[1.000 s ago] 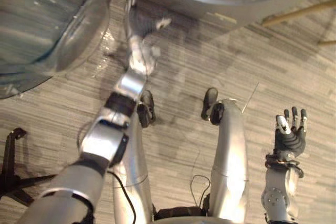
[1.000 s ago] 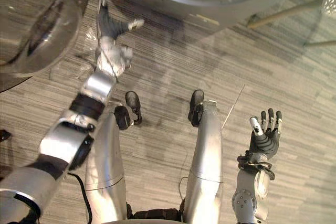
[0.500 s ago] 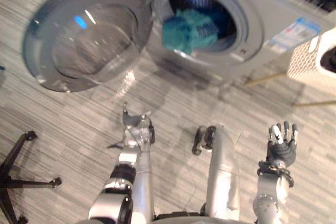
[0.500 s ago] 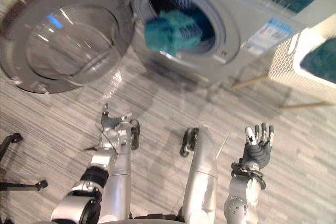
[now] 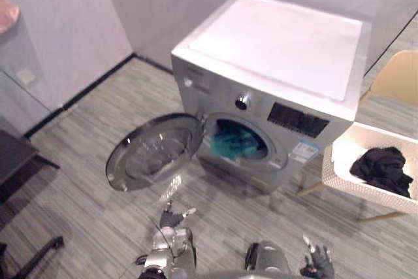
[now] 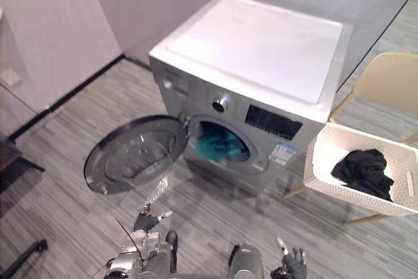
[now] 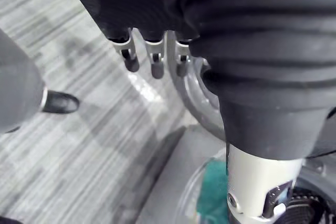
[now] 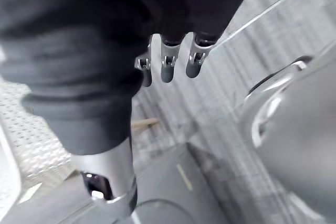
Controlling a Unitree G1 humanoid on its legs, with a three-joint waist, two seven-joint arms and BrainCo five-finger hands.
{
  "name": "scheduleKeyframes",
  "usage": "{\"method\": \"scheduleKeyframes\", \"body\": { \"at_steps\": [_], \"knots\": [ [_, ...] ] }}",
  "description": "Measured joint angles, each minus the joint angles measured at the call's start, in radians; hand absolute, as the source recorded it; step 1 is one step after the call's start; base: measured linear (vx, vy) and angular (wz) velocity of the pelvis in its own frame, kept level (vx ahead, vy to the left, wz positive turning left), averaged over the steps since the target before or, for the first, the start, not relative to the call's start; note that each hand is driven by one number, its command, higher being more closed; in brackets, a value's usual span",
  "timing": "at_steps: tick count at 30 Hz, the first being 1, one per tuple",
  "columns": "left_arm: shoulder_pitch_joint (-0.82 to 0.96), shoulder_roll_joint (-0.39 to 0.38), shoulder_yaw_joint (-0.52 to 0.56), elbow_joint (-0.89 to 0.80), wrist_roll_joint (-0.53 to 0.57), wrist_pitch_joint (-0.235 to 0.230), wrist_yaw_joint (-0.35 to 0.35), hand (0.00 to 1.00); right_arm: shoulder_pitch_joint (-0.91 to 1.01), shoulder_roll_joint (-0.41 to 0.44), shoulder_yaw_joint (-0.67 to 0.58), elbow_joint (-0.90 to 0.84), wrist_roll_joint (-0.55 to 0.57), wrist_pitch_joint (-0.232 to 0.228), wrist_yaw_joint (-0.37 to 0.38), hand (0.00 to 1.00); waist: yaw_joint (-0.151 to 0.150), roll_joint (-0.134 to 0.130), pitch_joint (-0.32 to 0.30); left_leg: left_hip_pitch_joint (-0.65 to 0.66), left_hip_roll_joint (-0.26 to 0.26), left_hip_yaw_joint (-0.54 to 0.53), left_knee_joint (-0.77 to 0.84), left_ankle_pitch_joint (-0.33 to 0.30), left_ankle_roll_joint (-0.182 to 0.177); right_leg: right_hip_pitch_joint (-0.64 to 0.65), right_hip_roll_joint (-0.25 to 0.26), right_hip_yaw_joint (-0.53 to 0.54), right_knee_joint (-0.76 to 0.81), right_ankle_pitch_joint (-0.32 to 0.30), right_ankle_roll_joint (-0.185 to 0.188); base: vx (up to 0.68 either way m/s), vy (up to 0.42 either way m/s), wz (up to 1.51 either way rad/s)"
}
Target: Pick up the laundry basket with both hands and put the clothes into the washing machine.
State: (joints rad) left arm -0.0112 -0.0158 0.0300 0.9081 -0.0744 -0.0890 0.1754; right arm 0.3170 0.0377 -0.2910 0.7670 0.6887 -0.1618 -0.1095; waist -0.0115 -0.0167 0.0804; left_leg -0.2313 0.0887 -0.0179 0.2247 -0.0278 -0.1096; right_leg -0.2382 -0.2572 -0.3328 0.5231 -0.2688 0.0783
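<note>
As fingers [image 7: 157,64] hang straight, basket [image 6: 330,185] sits apart.

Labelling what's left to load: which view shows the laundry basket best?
Right eye view: nearly whole white laundry basket with the black garment inside. Left eye view crops its right end. Right wrist view catches perforated white wall, likely its side. Left wrist view faces the teal cloth instead.

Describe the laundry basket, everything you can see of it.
The laundry basket is white and rectangular, with perforated, plastic-looking walls and a slot handle in its right end. It sits level, raised off the floor, with pale wooden legs showing beneath it, just right of the washing machine. Whether the two touch can't be judged. A crumpled black garment lies inside.
</note>
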Motion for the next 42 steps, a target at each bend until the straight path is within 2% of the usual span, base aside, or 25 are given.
{"method": "scheduleKeyframes", "body": {
  "at_steps": [3,6,11,18,23,24,25,26,27,29,31,33,34,36,38,42],
  "knots": [
    [0.000,0.000,0.010,0.047,0.006,-0.005,-0.026,0.00,-0.013,-0.001,-0.036,0.104,-0.032,0.029,0.007,0.00,-0.002,0.021,-0.039,0.060,0.010,-0.002,-0.096,0.032,-0.002,0.064,0.025,-0.019,-0.104,0.037,0.007,0.15,0.031,0.02],
    [0.017,0.004,0.027,0.072,0.030,-0.004,-0.044,0.00,-0.045,-0.008,-0.056,0.162,-0.080,0.054,0.008,0.00,-0.001,0.020,-0.051,0.100,0.021,0.008,-0.130,0.036,-0.003,0.104,0.048,-0.017,-0.167,0.060,0.012,0.11,0.027,-0.12],
    [0.041,0.002,0.064,0.121,0.047,0.004,-0.058,0.00,-0.100,-0.017,-0.086,0.248,-0.109,0.068,0.022,0.00,0.003,0.023,-0.076,0.152,0.035,0.050,-0.174,0.036,-0.003,0.144,0.081,0.024,-0.257,0.105,0.014,0.05,0.018,-0.28],
    [0.036,0.030,0.053,0.170,0.036,0.003,-0.069,0.00,-0.163,-0.046,-0.124,0.359,-0.106,0.075,0.026,0.00,-0.001,0.029,-0.074,0.200,0.018,0.043,-0.179,0.036,-0.002,0.223,0.098,0.033,-0.346,0.150,0.024,-0.01,0.032,-0.03],
    [0.046,0.062,0.049,0.203,0.015,0.004,-0.066,0.00,-0.176,-0.052,-0.122,0.359,-0.106,0.071,0.027,0.00,-0.001,0.045,-0.055,0.226,0.026,0.029,-0.161,0.028,-0.013,0.260,0.109,0.030,-0.345,0.150,0.010,-0.07,-0.009,0.04],
    [0.050,0.068,0.049,0.203,0.005,0.003,-0.066,0.00,-0.180,-0.055,-0.119,0.359,-0.107,0.070,0.029,0.00,-0.002,0.043,-0.042,0.225,0.037,0.025,-0.134,0.008,-0.028,0.271,0.120,0.030,-0.343,0.146,0.005,-0.08,-0.048,-0.03],
    [0.055,0.069,0.049,0.203,0.004,0.003,-0.065,0.00,-0.180,-0.057,-0.116,0.359,-0.109,0.069,0.030,0.00,-0.002,0.055,-0.032,0.219,0.044,0.023,-0.114,-0.004,-0.031,0.270,0.126,0.031,-0.337,0.143,0.002,-0.12,-0.078,-0.09],
    [0.064,0.070,0.050,0.203,-0.003,0.003,-0.065,0.00,-0.178,-0.061,-0.113,0.359,-0.110,0.068,0.035,0.00,-0.002,0.044,-0.018,0.201,0.062,0.019,-0.062,-0.035,-0.042,0.270,0.141,0.034,-0.320,0.132,-0.006,-0.13,-0.090,-0.12],
    [0.071,0.073,0.052,0.203,-0.016,0.003,-0.064,0.00,-0.168,-0.067,-0.113,0.359,-0.111,0.066,0.038,0.00,-0.003,0.066,-0.008,0.187,0.080,0.021,-0.019,-0.058,-0.043,0.269,0.151,0.038,-0.298,0.118,-0.013,-0.13,-0.087,-0.08],
    [0.072,0.067,0.056,0.202,-0.043,0.003,-0.066,0.00,-0.145,-0.084,-0.114,0.360,-0.118,0.061,0.039,0.00,-0.002,0.062,0.000,0.178,0.092,0.019,0.002,-0.070,-0.039,0.263,0.156,0.036,-0.261,0.093,-0.018,-0.09,-0.078,0.03],
    [0.074,0.061,0.057,0.203,-0.047,0.003,-0.069,0.00,-0.122,-0.105,-0.122,0.361,-0.126,0.059,0.037,0.00,-0.003,0.069,0.000,0.186,0.080,0.001,-0.006,-0.070,-0.038,0.252,0.149,0.039,-0.230,0.072,-0.016,-0.02,-0.063,0.02],
    [0.082,0.056,0.062,0.203,-0.045,0.003,-0.081,0.00,-0.117,-0.126,-0.123,0.369,-0.146,0.061,0.038,0.00,0.000,0.071,-0.004,0.196,0.045,-0.051,-0.028,-0.069,-0.038,0.242,0.145,0.058,-0.227,0.066,-0.011,0.04,-0.001,-0.15],
    [0.092,0.056,0.081,0.204,-0.041,0.003,-0.090,0.00,-0.123,-0.136,-0.123,0.368,-0.156,0.061,0.042,0.00,0.002,0.084,-0.005,0.218,0.024,-0.066,-0.076,-0.065,-0.031,0.232,0.146,0.080,-0.237,0.068,-0.008,0.08,0.018,-0.26],
    [0.104,0.049,0.117,0.213,-0.040,0.003,-0.091,0.00,-0.124,-0.139,-0.121,0.366,-0.176,0.061,0.048,0.00,0.002,0.097,-0.012,0.244,0.007,-0.082,-0.140,-0.037,0.010,0.235,0.149,0.104,-0.271,0.085,-0.004,0.12,0.036,-0.23],
    [0.108,0.034,0.171,0.214,-0.041,0.003,-0.091,0.00,-0.127,-0.122,-0.087,0.355,-0.189,0.062,0.048,0.00,0.007,0.101,-0.015,0.241,-0.002,-0.094,-0.156,-0.028,0.023,0.232,0.150,0.117,-0.296,0.099,-0.003,0.15,0.064,-0.11],
    [0.107,0.018,0.218,0.203,-0.041,0.004,-0.089,0.00,-0.157,-0.115,-0.011,0.345,-0.194,0.060,0.049,0.00,0.027,0.078,-0.020,0.264,-0.020,-0.058,-0.160,-0.040,0.040,0.231,0.131,0.154,-0.273,0.085,0.006,0.18,0.054,-0.18]
  ]
}}
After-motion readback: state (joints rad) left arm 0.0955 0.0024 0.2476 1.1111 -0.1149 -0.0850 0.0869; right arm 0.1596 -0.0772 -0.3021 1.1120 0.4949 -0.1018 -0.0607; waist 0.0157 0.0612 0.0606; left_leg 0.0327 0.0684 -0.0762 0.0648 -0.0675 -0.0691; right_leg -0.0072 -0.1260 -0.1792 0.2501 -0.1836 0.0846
